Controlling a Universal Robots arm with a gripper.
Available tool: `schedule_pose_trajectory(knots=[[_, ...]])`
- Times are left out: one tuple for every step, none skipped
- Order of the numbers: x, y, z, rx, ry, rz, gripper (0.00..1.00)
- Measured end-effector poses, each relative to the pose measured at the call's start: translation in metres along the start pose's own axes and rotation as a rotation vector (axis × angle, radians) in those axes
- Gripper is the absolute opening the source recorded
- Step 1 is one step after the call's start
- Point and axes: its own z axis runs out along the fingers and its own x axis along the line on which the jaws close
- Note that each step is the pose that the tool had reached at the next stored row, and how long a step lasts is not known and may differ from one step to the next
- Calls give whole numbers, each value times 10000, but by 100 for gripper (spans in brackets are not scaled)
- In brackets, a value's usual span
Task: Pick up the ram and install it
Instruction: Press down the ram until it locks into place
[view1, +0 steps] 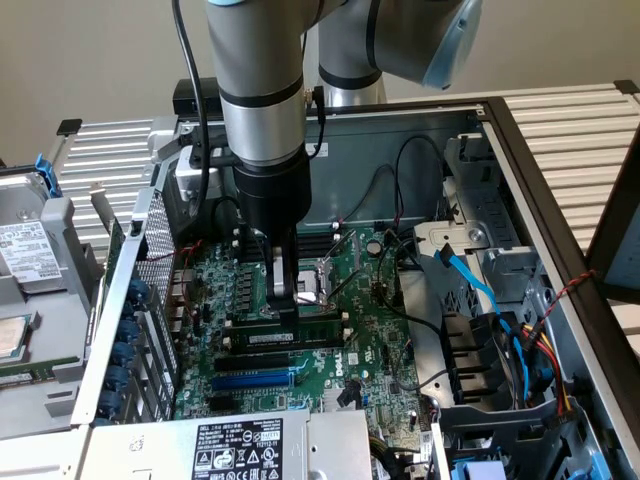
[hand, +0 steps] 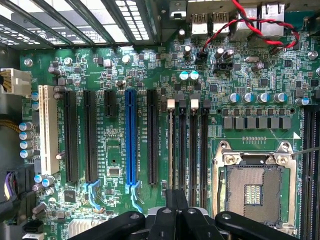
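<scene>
The gripper (view1: 285, 305) is seen closed, fingers together, pressing down on the ram (view1: 290, 339), which lies seated in a memory slot on the motherboard (view1: 370, 340), just beside the CPU socket (hand: 255, 187). Seating is judged best done with straight, even downward pressure until the white end clips (view1: 344, 316) latch.

A green motherboard (hand: 125, 75) printed with fine white lettering spreads beneath the black gripper (hand: 176, 210). Just beyond its fingertips run black memory slots (hand: 192, 145) capped with white end clips, beside one bright blue slot (hand: 131, 137) among longer black ones and a single white slot (hand: 47, 130). A twisted red-and-black wire (hand: 260, 30) loops farther off. The arm (view1: 258, 90) is matte silver-grey with pale blue caps.
</scene>
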Motion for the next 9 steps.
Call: schedule_pose_trajectory(knots=[[0,0,0,0,0,0,11],[0,0,0,0,0,0,11],[0,0,0,0,1,0,11],[0,0,1,-1,2,0,11],[0,0,2,0,1,0,11],[0,0,3,0,1,1,11],[1,1,4,0,1,1,11],[1,1,4,0,1,1,11],[1,0,4,-1,1,1,11]])
